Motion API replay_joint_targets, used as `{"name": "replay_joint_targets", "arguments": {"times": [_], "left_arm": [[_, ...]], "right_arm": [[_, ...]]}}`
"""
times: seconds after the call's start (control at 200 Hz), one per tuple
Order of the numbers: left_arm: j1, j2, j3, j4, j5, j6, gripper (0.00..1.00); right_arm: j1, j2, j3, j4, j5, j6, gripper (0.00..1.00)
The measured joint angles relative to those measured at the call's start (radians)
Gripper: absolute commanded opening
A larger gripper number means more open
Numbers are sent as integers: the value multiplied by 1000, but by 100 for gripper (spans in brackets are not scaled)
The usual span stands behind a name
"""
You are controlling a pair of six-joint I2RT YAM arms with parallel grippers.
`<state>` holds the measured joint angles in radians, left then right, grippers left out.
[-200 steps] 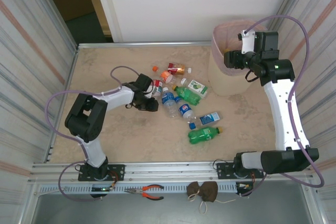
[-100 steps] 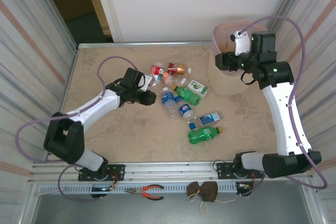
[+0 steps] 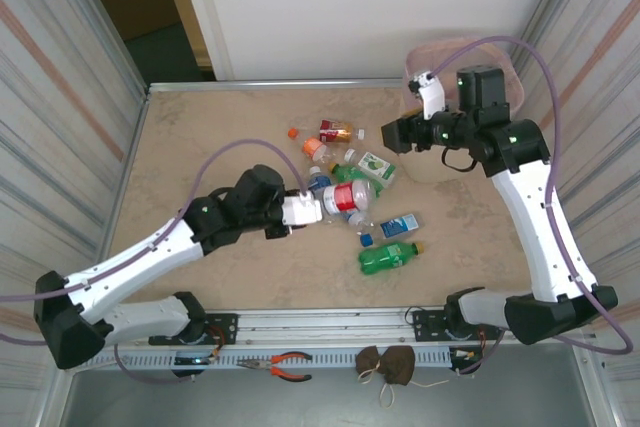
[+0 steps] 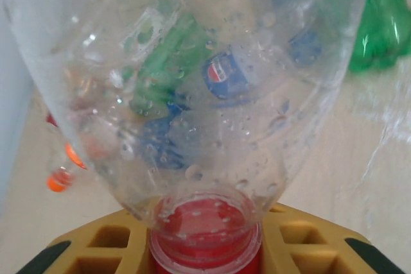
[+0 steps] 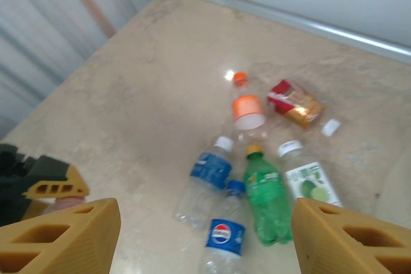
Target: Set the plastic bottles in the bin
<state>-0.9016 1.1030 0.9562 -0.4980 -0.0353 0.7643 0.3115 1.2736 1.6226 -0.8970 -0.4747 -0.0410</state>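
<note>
The clear red-capped bottle (image 3: 348,197) was pinched at its neck by the left gripper (image 3: 316,209), over the middle of the table (image 3: 210,127) beside the loose bottles (image 5: 266,190). The right gripper (image 5: 209,242) was held spread and empty near the bin (image 3: 425,165). The carrying step was judged in hand; a handover of the bottle to the right gripper was called for next.

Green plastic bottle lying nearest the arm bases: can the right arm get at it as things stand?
Probably yes. The green plastic bottle lies uncovered, and the right gripper hangs open and empty. The left gripper, shut on a clear red-capped bottle, is off to one side of that path.
</note>
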Motion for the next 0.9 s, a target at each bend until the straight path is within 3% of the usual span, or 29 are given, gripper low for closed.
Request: {"name": "replay_joint_targets", "arguments": {"times": [0.281, 0.481, 0.671, 0.897], "left_arm": [[-175, -23, -124, 91, -322, 423, 14], [-232, -75, -190, 230, -444, 650, 12], [-248, -86, -224, 347, -500, 774, 13], [-250, -97, -227, 399, -509, 818, 13]], "right_arm": [[176, 5, -8, -132, -5, -49, 72], [320, 41, -90, -197, -5, -50, 78], [425, 82, -182, -212, -16, -47, 82], [454, 93, -247, -197, -20, -44, 83]]}}
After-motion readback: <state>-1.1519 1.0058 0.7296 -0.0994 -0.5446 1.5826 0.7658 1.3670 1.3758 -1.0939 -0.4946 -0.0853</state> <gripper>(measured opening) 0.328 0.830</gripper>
